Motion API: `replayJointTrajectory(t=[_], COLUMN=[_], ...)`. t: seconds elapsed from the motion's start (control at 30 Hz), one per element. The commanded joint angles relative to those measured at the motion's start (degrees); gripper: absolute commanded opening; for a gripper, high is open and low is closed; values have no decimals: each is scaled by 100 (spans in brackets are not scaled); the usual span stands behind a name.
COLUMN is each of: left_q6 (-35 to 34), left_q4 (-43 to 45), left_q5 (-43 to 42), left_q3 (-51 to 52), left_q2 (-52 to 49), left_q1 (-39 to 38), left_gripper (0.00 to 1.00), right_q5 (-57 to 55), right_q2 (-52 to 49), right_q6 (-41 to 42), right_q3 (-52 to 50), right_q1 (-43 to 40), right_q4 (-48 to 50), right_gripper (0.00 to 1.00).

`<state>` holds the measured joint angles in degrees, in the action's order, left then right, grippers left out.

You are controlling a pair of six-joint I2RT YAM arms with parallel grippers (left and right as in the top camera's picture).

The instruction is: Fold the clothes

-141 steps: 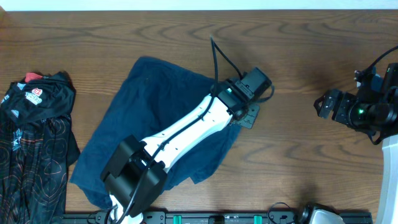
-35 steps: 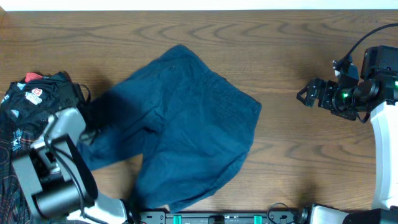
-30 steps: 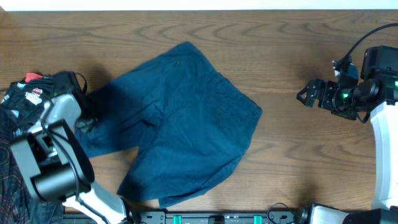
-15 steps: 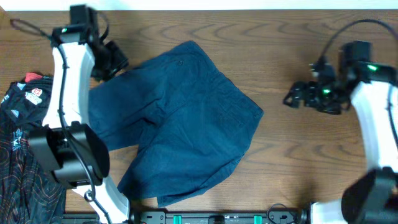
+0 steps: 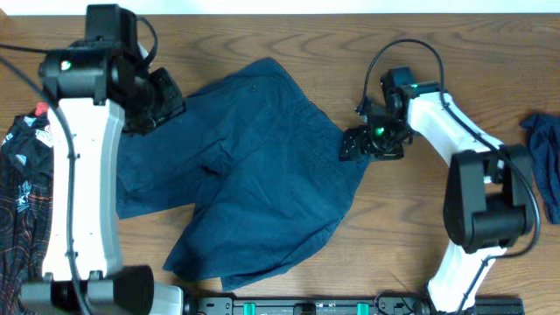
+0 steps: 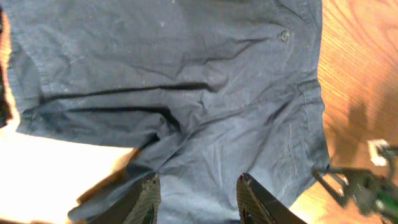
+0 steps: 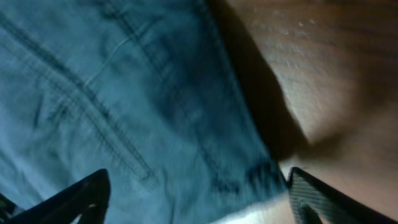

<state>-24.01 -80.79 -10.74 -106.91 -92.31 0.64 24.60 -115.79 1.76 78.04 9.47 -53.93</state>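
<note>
Dark blue shorts lie spread on the wooden table, waistband toward the upper right. My left gripper is open and empty above the shorts' upper left part; in the left wrist view its fingers frame the blue cloth. My right gripper is open at the shorts' right waistband corner; in the right wrist view its fingers straddle the cloth edge without closing on it.
A black patterned garment lies at the table's left edge. Another dark blue garment lies at the right edge. The table's front edge has a black rail.
The right arm swung left from the table's right side down onto the shorts' right corner. The left arm moved up and well to the left, above the shorts' upper left part. A blue garment now shows at the right edge.
</note>
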Motion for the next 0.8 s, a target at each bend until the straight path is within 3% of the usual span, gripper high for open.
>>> replayJointTrajectory(t=[0.0, 0.07, 0.13, 0.17, 0.2, 0.27, 0.43, 0.77], left_q6=[133, 133, 175, 175, 197, 197, 192, 192], left_q4=[-144, -221, -256, -275, -289, -313, -310, 275], left_q5=[114, 111, 111, 111, 109, 109, 105, 105], left_q3=[-94, -94, -94, -94, -90, -70, 133, 833], left_q2=[229, 289, 297, 295, 295, 295, 293, 293], left_q1=[17, 17, 17, 17, 17, 17, 11, -568], left_gripper=[43, 43, 43, 43, 42, 36, 35, 34], right_q5=[391, 396, 398, 398, 393, 358, -2, -37], right_q2=[-240, -267, -267, -267, -267, -267, -173, 216], right_q6=[299, 337, 343, 372, 402, 494, 1054, 1274], right_q3=[57, 57, 57, 57, 57, 57, 61, 61], right_q1=[20, 20, 20, 20, 20, -9, -463, -2564], right_q4=[151, 214, 267, 302, 334, 404, 573, 363], right_gripper=[88, 84, 52, 23, 1, 1, 1, 1])
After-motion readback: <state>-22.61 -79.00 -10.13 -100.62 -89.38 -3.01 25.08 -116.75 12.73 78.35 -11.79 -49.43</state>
